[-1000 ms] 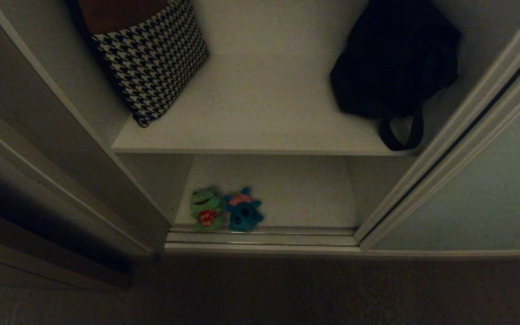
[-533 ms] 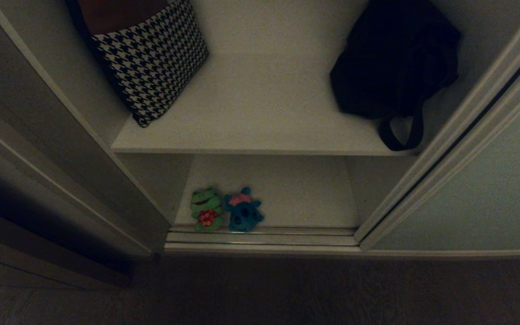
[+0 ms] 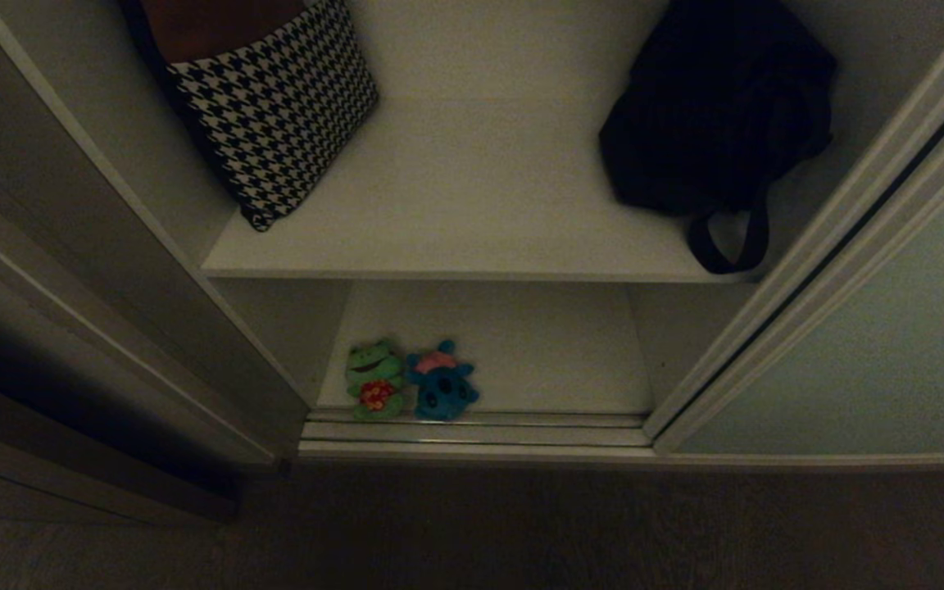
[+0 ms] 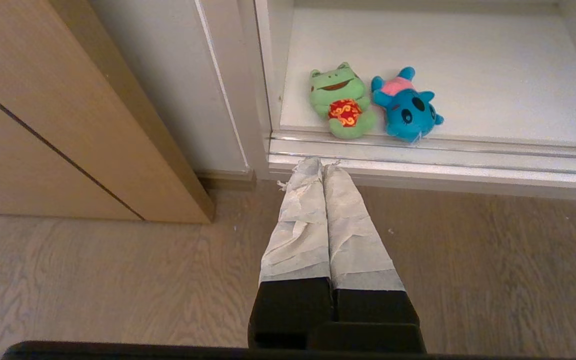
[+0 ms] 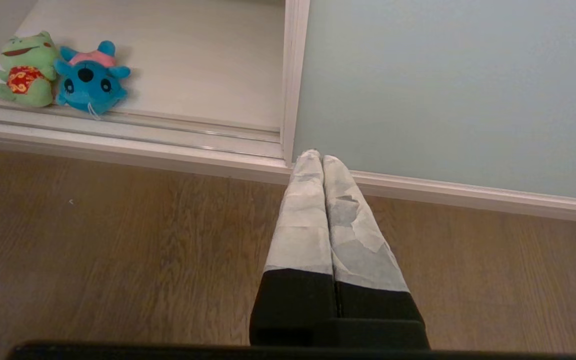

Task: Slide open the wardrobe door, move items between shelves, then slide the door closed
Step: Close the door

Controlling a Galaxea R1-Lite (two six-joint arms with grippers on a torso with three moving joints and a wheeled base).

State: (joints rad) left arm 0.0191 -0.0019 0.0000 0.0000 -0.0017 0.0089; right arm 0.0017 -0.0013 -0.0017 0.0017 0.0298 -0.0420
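The sliding wardrobe door (image 3: 890, 360) stands slid to the right, leaving the wardrobe open. A green frog plush (image 3: 374, 378) and a blue plush (image 3: 442, 383) lie side by side at the front left of the white bottom shelf (image 3: 537, 352). The upper shelf (image 3: 472, 205) holds neither of them. My left gripper (image 4: 322, 165) hangs shut over the wooden floor, short of the door track, with the frog (image 4: 343, 100) and the blue toy (image 4: 408, 107) beyond it. My right gripper (image 5: 318, 157) is shut and empty before the door panel (image 5: 448, 85). Neither arm shows in the head view.
A black-and-white houndstooth cushion (image 3: 275, 106) leans at the upper shelf's left, a black strapped bag (image 3: 718, 115) sits at its right. A metal door track (image 3: 476, 433) runs along the wardrobe's front. Brown wooden trim (image 4: 68, 125) stands left of the opening. Wood floor (image 3: 472, 533) lies in front.
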